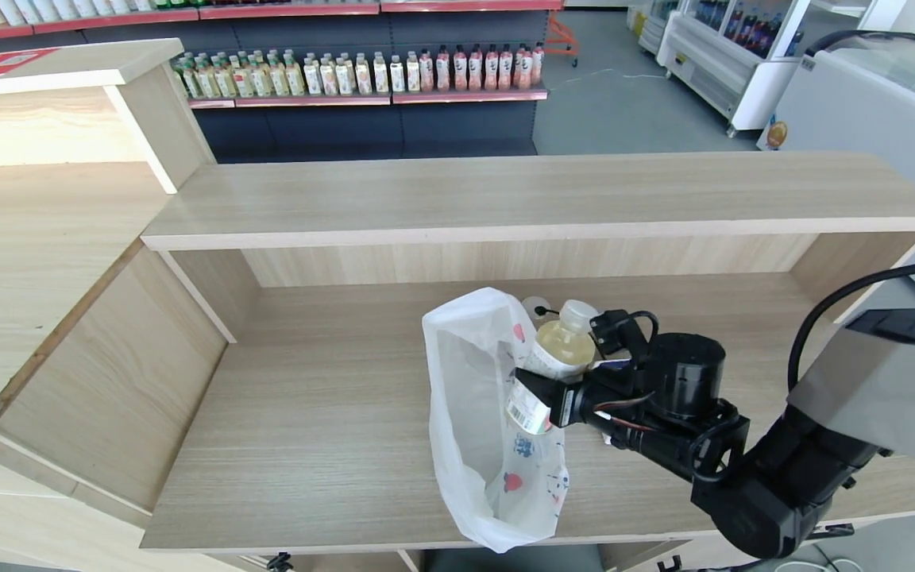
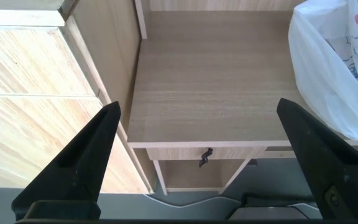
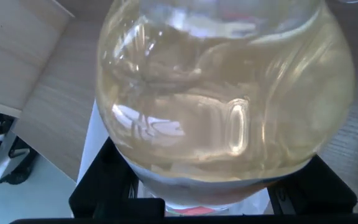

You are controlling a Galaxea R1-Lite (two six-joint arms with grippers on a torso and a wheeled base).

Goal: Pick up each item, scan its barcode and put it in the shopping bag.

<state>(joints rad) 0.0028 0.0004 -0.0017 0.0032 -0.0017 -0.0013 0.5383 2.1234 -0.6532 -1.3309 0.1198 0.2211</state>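
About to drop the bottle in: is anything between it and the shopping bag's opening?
Nothing visible stands in the way. The right gripper holds the bottle at the open rim of the shopping bag, with the bottle's labelled lower end at the mouth.

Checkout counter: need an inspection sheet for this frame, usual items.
Surface: wooden counter, bare apart from the bag area.
Job's things: bottle of pale yellow drink, tilted with its cap up and its lower end at the mouth of the shopping bag; the bag stands open.
Clutter: small white round object behind the bottle, unclear what.
Grippers: right gripper shut on the bottle; left gripper open, empty, near the counter's front edge.
Cables: black cable arching over the right arm.
Surroundings: drink shelves, freezer.
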